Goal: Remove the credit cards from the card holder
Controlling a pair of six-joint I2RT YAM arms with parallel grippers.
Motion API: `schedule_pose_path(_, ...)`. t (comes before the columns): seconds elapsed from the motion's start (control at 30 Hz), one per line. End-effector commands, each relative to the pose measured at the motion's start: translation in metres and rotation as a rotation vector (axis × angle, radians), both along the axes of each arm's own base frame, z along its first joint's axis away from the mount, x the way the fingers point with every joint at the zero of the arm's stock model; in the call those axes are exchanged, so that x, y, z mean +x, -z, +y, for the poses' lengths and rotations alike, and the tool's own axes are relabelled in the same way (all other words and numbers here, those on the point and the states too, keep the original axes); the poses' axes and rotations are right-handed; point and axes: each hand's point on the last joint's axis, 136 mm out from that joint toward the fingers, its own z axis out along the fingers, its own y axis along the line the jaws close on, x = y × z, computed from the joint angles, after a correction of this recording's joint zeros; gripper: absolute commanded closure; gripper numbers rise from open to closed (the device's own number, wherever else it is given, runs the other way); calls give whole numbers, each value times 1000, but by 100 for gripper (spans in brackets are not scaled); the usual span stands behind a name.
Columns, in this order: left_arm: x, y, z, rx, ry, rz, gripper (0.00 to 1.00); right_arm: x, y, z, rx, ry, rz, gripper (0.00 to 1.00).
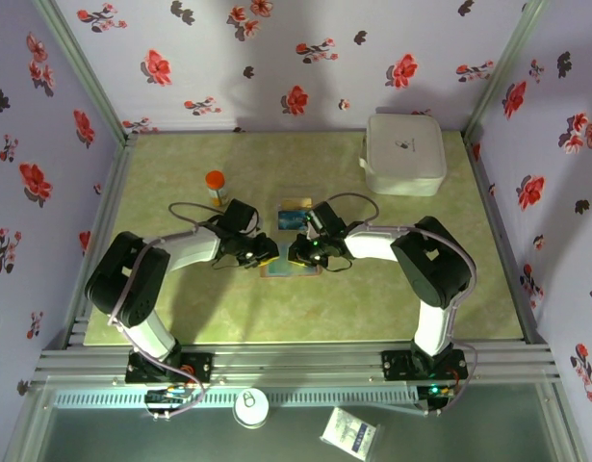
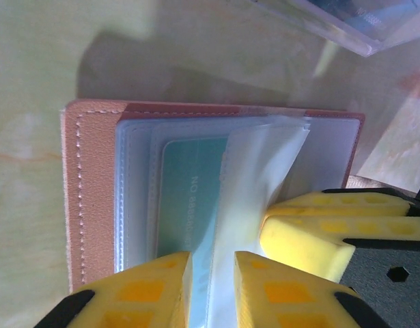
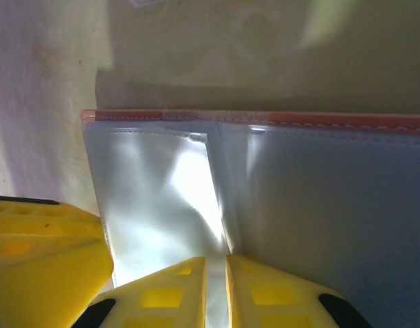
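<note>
– Card holder (image 2: 93, 205) first: where is it?
– Lying open and flat on the desk (image 1: 180, 308), in the middle of the overhead view, with both arms bent in over it. In the left wrist view its tan stitched edge runs down the left of the frame, and clear pockets are stacked on top of it.
– Any cards to see?
– One teal card (image 2: 186, 198), inside a pocket near the centre of that frame. Its lower end runs down between the yellow fingers.
– So the left claw (image 2: 213, 277) has it?
– Its fingers stand a little apart at the bottom of the frame, one on either side of the pocket's edge. A gap shows between them, so it is slightly open and not squeezing.
– And the right claw (image 3: 216, 273)?
– Closed, at the bottom centre of its own view. It is pinching a clear sleeve (image 3: 162, 198) of the card holder, which rises bright and glossy above the fingertips.
– Anything else nearby?
– A clear tray (image 1: 296, 214) with something blue in it sits just above the claws in the overhead view. An orange-capped bottle (image 1: 215, 186) is to its left, and a white box (image 1: 404, 154) is at the upper right.
</note>
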Motion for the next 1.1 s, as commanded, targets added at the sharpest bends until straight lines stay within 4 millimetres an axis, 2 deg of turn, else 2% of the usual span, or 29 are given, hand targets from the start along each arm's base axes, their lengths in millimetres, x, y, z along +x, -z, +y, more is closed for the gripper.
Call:
schedule_pose_path(0.0,2,-2,-10,-30,4,2,78,-4,1,-3,10,16,27,83)
schedule_pose_path(0.13,3,-6,-14,-56,3,-3,84,-4,-5,-2,27,19,22,82)
schedule_pose_path(0.27,3,-16,-17,-69,11,-17,84,-3,-23,-4,38,14,-17,79)
schedule_pose_path(0.4,4,-24,-17,-56,21,-33,85,0,-43,-16,15,26,-77,77)
schedule_pose_path(0.53,4,-28,-19,-14,46,-49,86,6,-53,-32,-9,61,-99,77)
schedule_pose_path(0.77,4,-31,-36,-3,88,-62,88,14,-63,-54,-35,95,-115,77)
schedule_pose_path(1.07,6,-26,-61,-13,130,-61,89,14,-66,-64,-46,100,-122,77)
